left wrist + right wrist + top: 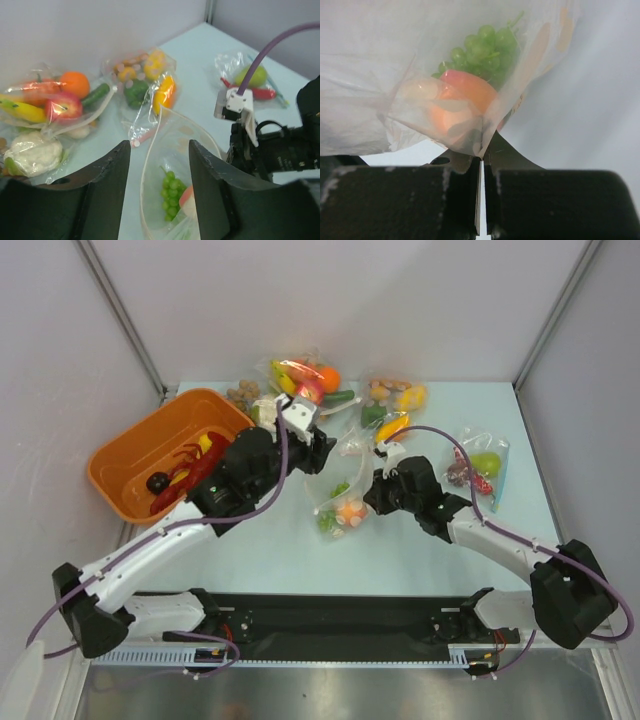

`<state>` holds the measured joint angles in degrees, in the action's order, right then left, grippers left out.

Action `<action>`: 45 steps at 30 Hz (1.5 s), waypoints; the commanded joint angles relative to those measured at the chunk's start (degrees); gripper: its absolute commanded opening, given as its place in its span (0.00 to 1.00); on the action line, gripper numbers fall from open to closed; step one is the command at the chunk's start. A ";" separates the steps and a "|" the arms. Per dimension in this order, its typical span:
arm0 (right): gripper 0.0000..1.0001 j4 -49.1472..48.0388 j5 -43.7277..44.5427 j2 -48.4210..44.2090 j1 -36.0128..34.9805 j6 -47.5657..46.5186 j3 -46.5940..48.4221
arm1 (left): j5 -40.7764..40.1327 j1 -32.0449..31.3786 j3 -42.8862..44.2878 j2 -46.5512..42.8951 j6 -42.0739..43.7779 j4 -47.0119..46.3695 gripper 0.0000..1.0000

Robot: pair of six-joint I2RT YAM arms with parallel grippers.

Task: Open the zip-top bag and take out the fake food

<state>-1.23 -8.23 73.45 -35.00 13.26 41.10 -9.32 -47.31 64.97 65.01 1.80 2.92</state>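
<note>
Two pieces of fake food, a green grape bunch (487,47) and a pink-orange peach (462,97), are seen inside the zip-top bag (345,502), which is laid at the middle of the table (280,545) between the two arms. Its mouth is seen spread open in the left wrist view. A fold of the bag's plastic, just beside the peach, is pinched by the right gripper (481,165), whose fingers are pressed nearly together on it. The left gripper (159,150) is held over the open mouth with its fingers wide apart and nothing gripped. A red lobster (190,475) is laid in the orange bin (140,435) at the left, beside a small dark ball (157,482). A bag with an orange and a banana (305,380) is set at the far edge, and a bag with a green pear (485,465) at the right, both apart from the zip-top bag.
</note>
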 commanded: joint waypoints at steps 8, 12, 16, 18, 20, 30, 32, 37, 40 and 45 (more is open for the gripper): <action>0.00 -0.70 0.06 -3.05 1.16 -0.60 -1.02 | 8.62 -0.24 3.85 8.54 -3.65 4.29 0.49; 0.00 -0.96 -0.47 -3.22 1.52 -0.51 -1.29 | 6.00 -0.24 3.32 11.62 -4.35 4.55 0.47; 0.00 -1.49 -1.17 -2.96 1.43 -0.42 -1.38 | 6.93 -0.24 3.66 16.01 -4.18 4.46 0.46; 0.00 -1.49 -1.26 -2.79 1.43 -0.51 -1.46 | 8.09 -0.24 4.64 19.08 -4.18 5.95 0.46; 0.00 -1.84 -1.26 -2.79 1.52 -0.51 -1.55 | 8.09 -0.24 4.82 20.67 -3.91 5.70 0.46; 0.00 -3.24 -1.00 -3.58 2.22 -0.60 -2.96 | 12.12 -0.24 4.38 29.56 -5.05 6.49 0.47; 0.00 -3.77 -1.26 -3.49 2.75 -0.60 -3.40 | 13.71 -0.24 4.20 29.82 -5.75 6.75 0.47; 0.00 -3.95 -1.79 -3.14 3.45 -0.34 -3.75 | 17.23 -0.24 4.29 30.87 -7.34 9.47 0.48; 0.00 -3.78 -1.79 -3.31 3.80 -0.34 -3.84 | 19.42 -0.24 3.94 31.58 -8.39 10.87 0.50; 0.00 -3.34 -1.88 -3.84 4.24 -0.34 -4.01 | 19.60 -0.24 3.50 32.37 -9.36 11.50 0.50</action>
<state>-2.63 -9.98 71.33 -31.27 13.26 37.34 7.94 -47.35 67.20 96.51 -5.74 13.28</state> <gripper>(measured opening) 0.010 0.497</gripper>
